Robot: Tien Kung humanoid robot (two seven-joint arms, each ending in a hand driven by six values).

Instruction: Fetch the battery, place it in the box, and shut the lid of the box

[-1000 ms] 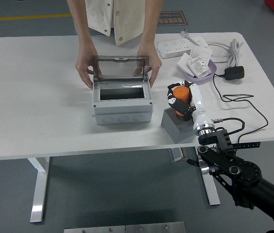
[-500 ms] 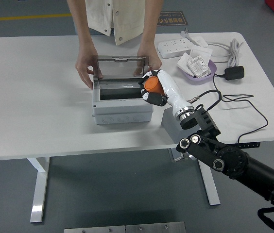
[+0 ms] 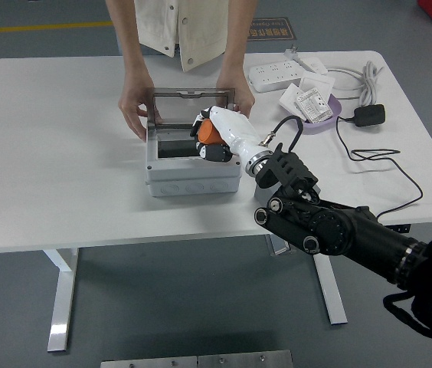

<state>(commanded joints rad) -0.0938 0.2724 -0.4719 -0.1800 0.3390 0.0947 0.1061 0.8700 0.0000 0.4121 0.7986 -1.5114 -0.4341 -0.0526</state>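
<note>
Over the open box [image 3: 192,175], right hand [image 3: 213,139] (fingers curled) gripping orange battery [image 3: 207,132], person's hands [image 3: 134,110] steadying lid [image 3: 191,105]

You see the orange battery [image 3: 209,133] held just above the open cavity of the grey box [image 3: 193,172] at frame centre, its clear lid [image 3: 189,106] standing upright along the far edge.

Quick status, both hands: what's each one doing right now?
Right hand: closed on the orange battery, over the open box.
Left hand: out of view.
</note>
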